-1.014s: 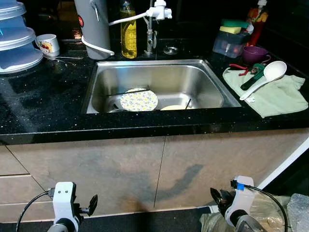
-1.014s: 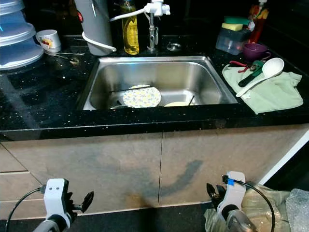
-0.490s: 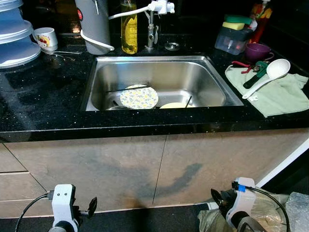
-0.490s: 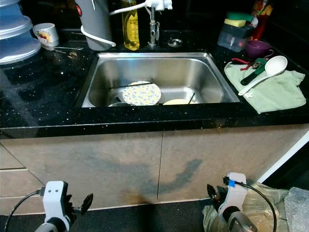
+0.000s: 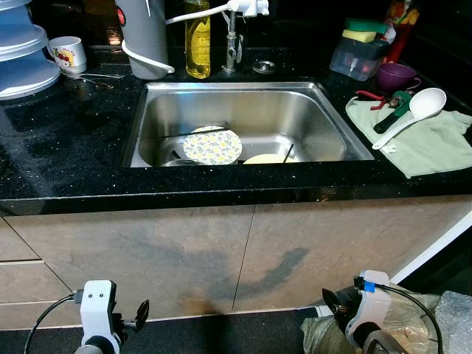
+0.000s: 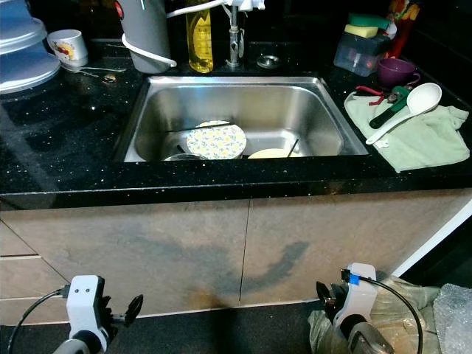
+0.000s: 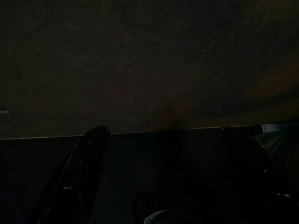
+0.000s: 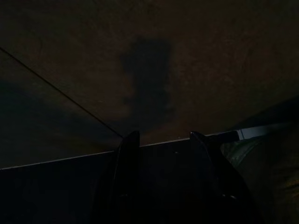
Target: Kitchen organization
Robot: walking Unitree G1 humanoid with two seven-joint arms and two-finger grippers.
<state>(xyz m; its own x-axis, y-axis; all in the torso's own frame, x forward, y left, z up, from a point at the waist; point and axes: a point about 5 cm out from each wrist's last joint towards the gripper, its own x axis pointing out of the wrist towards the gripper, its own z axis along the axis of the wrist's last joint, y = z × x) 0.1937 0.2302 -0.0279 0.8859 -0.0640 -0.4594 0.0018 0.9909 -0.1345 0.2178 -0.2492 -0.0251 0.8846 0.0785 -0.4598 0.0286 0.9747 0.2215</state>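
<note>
A steel sink point(image 5: 318, 110) is set in a black counter point(image 5: 66, 155). Inside it a floral plate point(image 5: 212, 146) leans beside a pale yellow plate point(image 5: 264, 158) and some utensils. A white ladle point(image 5: 413, 114) and a green-handled tool point(image 5: 387, 118) lie on a green cloth point(image 5: 428, 147) to the right of the sink. Both arms hang low before the cabinet doors. My left gripper point(image 5: 140, 316) and right gripper point(image 5: 332, 301) are open and hold nothing. The dark wrist views show the left fingers point(image 7: 79, 177) and right fingers point(image 8: 126, 177) spread over the floor.
Behind the sink stand a faucet point(image 5: 233, 33), a yellow oil bottle point(image 5: 197, 44) and a grey jug point(image 5: 144, 37). A mug point(image 5: 68, 53) and stacked plastic tubs point(image 5: 22, 59) are at the back left. A purple cup point(image 5: 398, 75) and a sponge box point(image 5: 361, 57) sit at the back right. Plastic bags point(image 5: 450, 324) lie on the floor at the right.
The camera has shifted a little, so the counter and sink sit slightly differently in the picture. Both arms hang as before and nothing on the counter has moved.
</note>
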